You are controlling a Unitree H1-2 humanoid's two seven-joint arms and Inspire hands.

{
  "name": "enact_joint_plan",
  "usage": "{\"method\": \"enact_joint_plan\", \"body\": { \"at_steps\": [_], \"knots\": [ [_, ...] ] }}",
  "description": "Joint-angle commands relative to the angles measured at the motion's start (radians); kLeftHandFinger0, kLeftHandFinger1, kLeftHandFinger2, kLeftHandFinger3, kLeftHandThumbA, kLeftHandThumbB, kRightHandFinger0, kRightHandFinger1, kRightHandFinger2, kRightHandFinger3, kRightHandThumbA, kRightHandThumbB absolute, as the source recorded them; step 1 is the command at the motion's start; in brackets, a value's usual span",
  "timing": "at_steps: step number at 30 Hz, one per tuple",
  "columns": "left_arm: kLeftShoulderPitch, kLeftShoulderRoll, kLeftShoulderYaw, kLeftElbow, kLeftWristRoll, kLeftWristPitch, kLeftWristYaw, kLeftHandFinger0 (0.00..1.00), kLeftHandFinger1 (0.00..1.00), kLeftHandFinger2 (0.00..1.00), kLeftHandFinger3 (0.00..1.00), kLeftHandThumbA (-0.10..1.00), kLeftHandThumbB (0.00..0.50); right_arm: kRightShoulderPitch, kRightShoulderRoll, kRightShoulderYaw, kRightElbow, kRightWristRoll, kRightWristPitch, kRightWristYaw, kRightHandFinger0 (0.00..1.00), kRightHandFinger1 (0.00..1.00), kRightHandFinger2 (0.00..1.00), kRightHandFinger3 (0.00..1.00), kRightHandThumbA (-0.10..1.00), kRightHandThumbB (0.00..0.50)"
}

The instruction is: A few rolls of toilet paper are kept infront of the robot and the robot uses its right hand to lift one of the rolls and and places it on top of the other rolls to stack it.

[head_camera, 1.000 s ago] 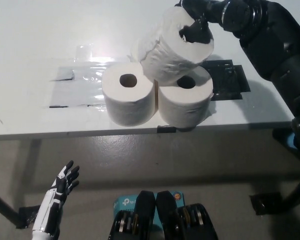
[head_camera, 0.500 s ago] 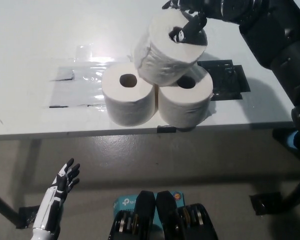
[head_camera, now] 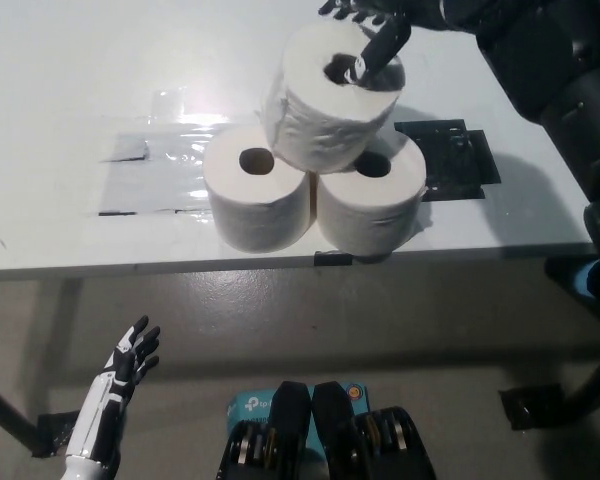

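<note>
Fingers (head_camera: 375, 50) of the right hand (head_camera: 365, 35), hooked into the top roll's (head_camera: 325, 110) core, have carried it leftward over both lower rolls (head_camera: 315, 195); release comes next.

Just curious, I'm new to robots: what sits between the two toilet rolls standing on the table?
Nothing, in the head view: the left roll and right roll stand side by side, seemingly touching. The top roll rests above that seam.

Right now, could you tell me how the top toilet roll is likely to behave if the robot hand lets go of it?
The top roll sits tilted across the two lower rolls, so it could probably rock or roll off. It looks soft and light, likely dented by squeezing rather than broken. The right robot hand has a finger in its core; pulling out might drag it.
</note>
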Motion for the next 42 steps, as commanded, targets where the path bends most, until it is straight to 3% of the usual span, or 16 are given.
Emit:
{"method": "enact_joint_plan", "body": {
  "at_steps": [1, 2, 4, 10, 12, 14, 16, 17, 21, 23, 27, 31, 34, 38, 40, 42],
  "knots": [
    [-0.005, 0.019, -0.007, -0.032, 0.005, -0.036, -0.019, 1.00, 1.00, 1.00, 1.00, 1.00, 0.082, -0.133, -0.010, -0.050, -0.029, 0.047, 0.007, -0.009, 1.00, 1.00, 1.00, 1.00, 0.96, 0.330],
    [-0.004, 0.021, -0.008, -0.029, 0.011, -0.037, -0.019, 1.00, 1.00, 1.00, 1.00, 1.00, 0.088, -0.141, -0.011, -0.053, -0.035, 0.045, 0.003, -0.005, 1.00, 1.00, 1.00, 1.00, 0.98, 0.327],
    [-0.002, 0.021, -0.009, -0.035, 0.012, -0.028, -0.018, 1.00, 1.00, 1.00, 1.00, 1.00, 0.083, -0.161, -0.014, -0.043, -0.041, 0.019, 0.005, -0.024, 1.00, 1.00, 1.00, 1.00, 1.00, 0.380],
    [-0.004, 0.015, -0.012, -0.022, 0.019, -0.042, -0.013, 1.00, 1.00, 1.00, 1.00, 1.00, 0.117, -0.191, -0.042, -0.078, -0.082, 0.031, -0.046, -0.038, 1.00, 1.00, 1.00, 1.00, 1.00, 0.352],
    [-0.001, 0.014, -0.013, -0.023, 0.020, -0.044, -0.012, 1.00, 1.00, 1.00, 1.00, 1.00, 0.102, -0.198, -0.056, -0.124, -0.088, 0.069, -0.039, -0.052, 1.00, 1.00, 1.00, 1.00, 1.00, 0.372],
    [0.001, 0.013, -0.015, -0.031, 0.022, -0.034, -0.012, 1.00, 1.00, 1.00, 1.00, 1.00, 0.087, -0.187, -0.097, -0.176, -0.146, 0.096, -0.086, -0.096, 1.00, 1.00, 1.00, 1.00, 1.00, 0.338],
    [0.001, 0.013, -0.016, -0.032, 0.021, -0.031, -0.013, 1.00, 1.00, 1.00, 1.00, 1.00, 0.081, -0.164, -0.124, -0.215, -0.199, 0.119, -0.108, -0.098, 1.00, 1.00, 1.00, 1.00, 1.00, 0.339],
    [-0.004, 0.014, -0.014, -0.026, 0.018, -0.035, -0.013, 1.00, 1.00, 1.00, 1.00, 1.00, 0.074, -0.135, -0.149, -0.251, -0.287, 0.132, -0.075, -0.113, 1.00, 1.00, 1.00, 1.00, 1.00, 0.369],
    [-0.016, 0.013, -0.005, -0.018, 0.008, -0.030, -0.010, 1.00, 1.00, 1.00, 1.00, 1.00, 0.082, 0.062, -0.219, -0.481, -0.726, 0.259, 0.017, -0.155, 1.00, 1.00, 1.00, 1.00, 1.00, 0.395],
    [-0.025, 0.011, -0.003, -0.011, -0.001, -0.022, -0.012, 1.00, 1.00, 1.00, 1.00, 1.00, 0.099, 0.179, -0.238, -0.581, -0.952, 0.328, 0.047, -0.148, 1.00, 1.00, 1.00, 1.00, 1.00, 0.316],
    [-0.073, 0.010, -0.002, 0.020, -0.011, -0.017, -0.017, 1.00, 1.00, 1.00, 1.00, 1.00, 0.132, 0.402, -0.273, -0.740, -1.382, 0.432, 0.148, -0.127, 1.00, 1.00, 1.00, 1.00, 1.00, 0.285],
    [-0.111, 0.011, 0.007, 0.045, -0.021, -0.030, -0.016, 1.00, 1.00, 1.00, 1.00, 1.00, 0.156, 0.600, -0.232, -0.865, -1.685, 0.568, 0.200, -0.185, 1.00, 1.00, 1.00, 1.00, 1.00, 0.368],
    [-0.128, 0.008, 0.010, 0.070, -0.039, -0.045, -0.022, 1.00, 1.00, 1.00, 1.00, 1.00, 0.155, 0.743, -0.190, -0.886, -1.833, 0.676, 0.137, -0.250, 1.00, 1.00, 1.00, 1.00, 1.00, 0.312],
    [-0.144, 0.004, 0.009, 0.095, -0.049, -0.051, -0.029, 1.00, 1.00, 1.00, 1.00, 1.00, 0.157, 0.950, -0.092, -0.837, -2.023, 0.698, 0.073, -0.359, 1.00, 1.00, 1.00, 1.00, 1.00, 0.350],
    [-0.153, 0.005, 0.010, 0.101, -0.049, -0.051, -0.028, 1.00, 1.00, 1.00, 1.00, 1.00, 0.153, 1.049, -0.036, -0.782, -2.074, 0.702, 0.015, -0.393, 1.00, 1.00, 1.00, 1.00, 1.00, 0.305],
    [-0.162, 0.010, 0.013, 0.102, -0.048, -0.052, -0.027, 1.00, 1.00, 1.00, 1.00, 1.00, 0.138, 1.111, 0.028, -0.749, -2.112, 0.629, -0.012, -0.418, 1.00, 1.00, 1.00, 1.00, 1.00, 0.318]
  ]
}}
